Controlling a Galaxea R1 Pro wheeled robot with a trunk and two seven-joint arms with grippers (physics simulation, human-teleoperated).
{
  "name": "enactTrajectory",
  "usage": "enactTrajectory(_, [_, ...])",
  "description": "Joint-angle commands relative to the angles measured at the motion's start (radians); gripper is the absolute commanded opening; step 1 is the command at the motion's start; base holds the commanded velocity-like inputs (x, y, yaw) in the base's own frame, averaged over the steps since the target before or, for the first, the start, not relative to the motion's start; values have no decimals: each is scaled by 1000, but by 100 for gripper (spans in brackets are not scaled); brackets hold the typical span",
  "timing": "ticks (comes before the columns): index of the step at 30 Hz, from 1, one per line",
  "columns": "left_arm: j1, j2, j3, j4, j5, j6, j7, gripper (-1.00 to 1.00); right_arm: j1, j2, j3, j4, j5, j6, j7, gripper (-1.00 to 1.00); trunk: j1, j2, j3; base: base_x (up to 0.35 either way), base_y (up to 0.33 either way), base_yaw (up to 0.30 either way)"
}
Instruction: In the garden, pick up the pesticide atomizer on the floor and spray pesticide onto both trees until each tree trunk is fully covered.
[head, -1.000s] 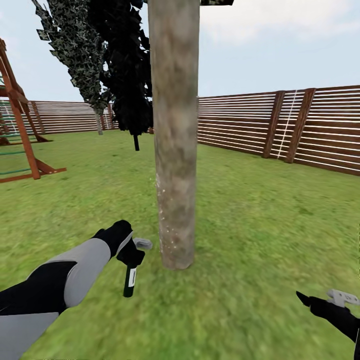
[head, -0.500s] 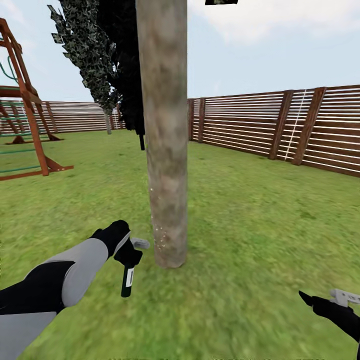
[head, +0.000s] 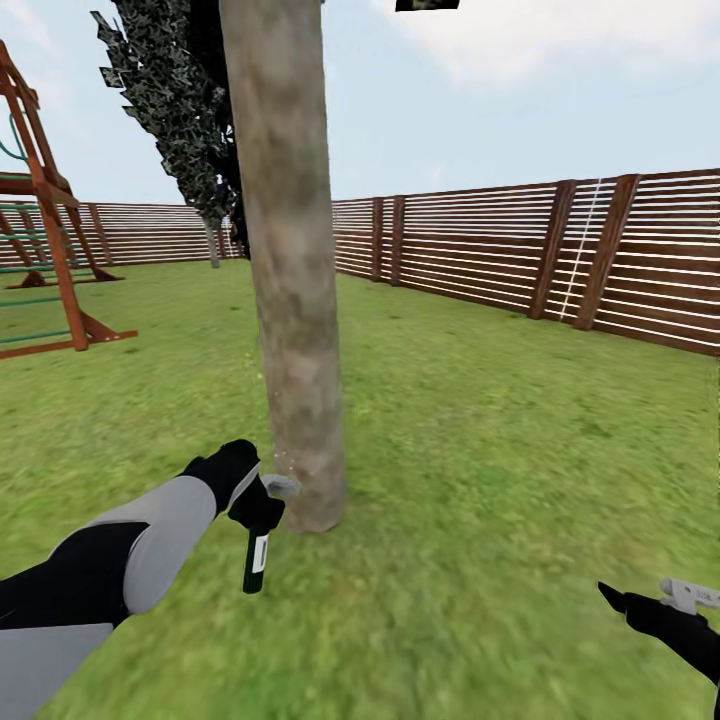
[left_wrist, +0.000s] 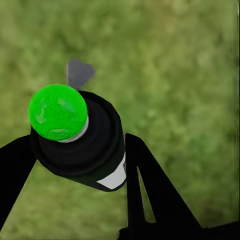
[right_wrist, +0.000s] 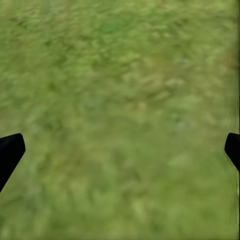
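You're in a fenced back garden; grass lawn (head: 480, 420) underfoot; brown horizontal-slat fence (head: 480, 245) all round; thick grey-brown tree trunk (head: 290, 270) right in front; dark conifer (head: 180, 110) behind; red wooden play frame (head: 45, 230) off left; open sky overhead.

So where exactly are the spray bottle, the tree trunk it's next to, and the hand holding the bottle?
Spray bottle (head: 257, 556): head view, on its dark body at the white label.
Tree trunk (head: 290, 300): head view, middle of the mottled bark.
Left hand (head: 258, 508): head view, on the black fingers gripping the bottle's neck.
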Motion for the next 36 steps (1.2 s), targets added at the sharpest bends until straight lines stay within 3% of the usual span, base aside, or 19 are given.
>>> enactTrajectory(1, [0,0,0,-17,-1,1,0,-100,0,0,-1,0,0,0,0,100,0,0,0,0,-158,0])
enactTrajectory(5, [-2,2,0,-86,-2,8,2,-100,0,0,-1,0,-1,1,0,100,0,0,0,0,-41,0])
enactTrajectory(11, [-15,3,-1,-99,-3,14,2,-100,0,0,-2,0,-2,1,0,100,0,0,0,0,-2,0])
enactTrajectory(31, [-181,5,-3,-100,-5,19,2,-100,0,0,-2,0,-2,1,-1,100,0,0,0,-43,0,0])
enactTrajectory(36, [-244,5,-3,-99,-5,21,2,-100,0,0,-2,0,-2,0,-1,100,0,0,0,0,0,0])
